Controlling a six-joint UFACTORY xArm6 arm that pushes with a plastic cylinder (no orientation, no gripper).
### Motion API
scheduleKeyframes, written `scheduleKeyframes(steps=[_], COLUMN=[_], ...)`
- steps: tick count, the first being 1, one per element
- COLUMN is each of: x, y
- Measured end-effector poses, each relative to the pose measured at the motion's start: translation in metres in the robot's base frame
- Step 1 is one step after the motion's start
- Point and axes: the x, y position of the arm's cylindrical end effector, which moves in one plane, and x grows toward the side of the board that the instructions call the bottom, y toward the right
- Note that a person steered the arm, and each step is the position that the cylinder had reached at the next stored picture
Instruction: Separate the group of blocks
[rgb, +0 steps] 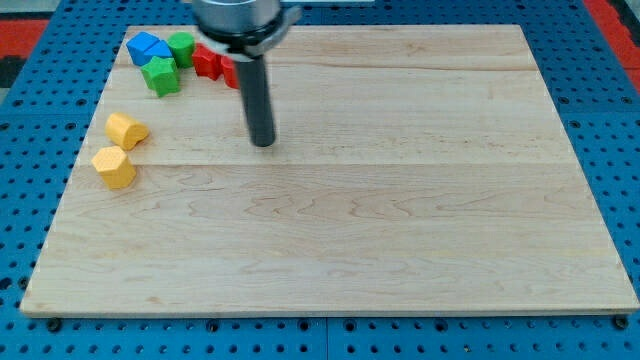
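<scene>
— Eight small blocks sit on the pale wooden board (400, 250), all toward its far left corner. How are they grouped?

— Six are packed together at that corner: two blue blocks (147, 48), a green rounded block (182, 46) beside them, a green star-like block (161, 76) just below them, and two red blocks (207, 62) on the side toward the board's middle. One red block shows behind the rod, partly hidden, so I cannot tell its shape. Two yellow blocks, the rounded upper yellow block (126, 130) and the hexagonal lower yellow block (114, 167), lie near the left edge, close together but apart from the cluster.

— And the arm?

— It has no jaws and holds nothing; my tip (262, 141) rests on bare wood, well apart from the cluster and nearer the board's centre.

— What makes a good push?

— I judge the best line runs into the seam between red and green, driving red along the far edge toward the right. Aim at one block's centre, otherwise it may spin off sideways. Avoid pushing toward the corner, where blocks could slide off.
</scene>
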Motion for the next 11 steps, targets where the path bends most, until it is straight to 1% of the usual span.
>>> scheduleKeyframes(steps=[1, 2, 3, 4, 5, 6, 7, 8, 9, 10, 11], x=[-0.057, -0.108, -0.161, -0.196, -0.207, -0.207, -0.174, -0.134, -0.128, -0.137, -0.094], y=[0.030, 0.022, -0.027, -0.087, -0.123, -0.162, -0.172, -0.132, -0.104, -0.111, -0.114])
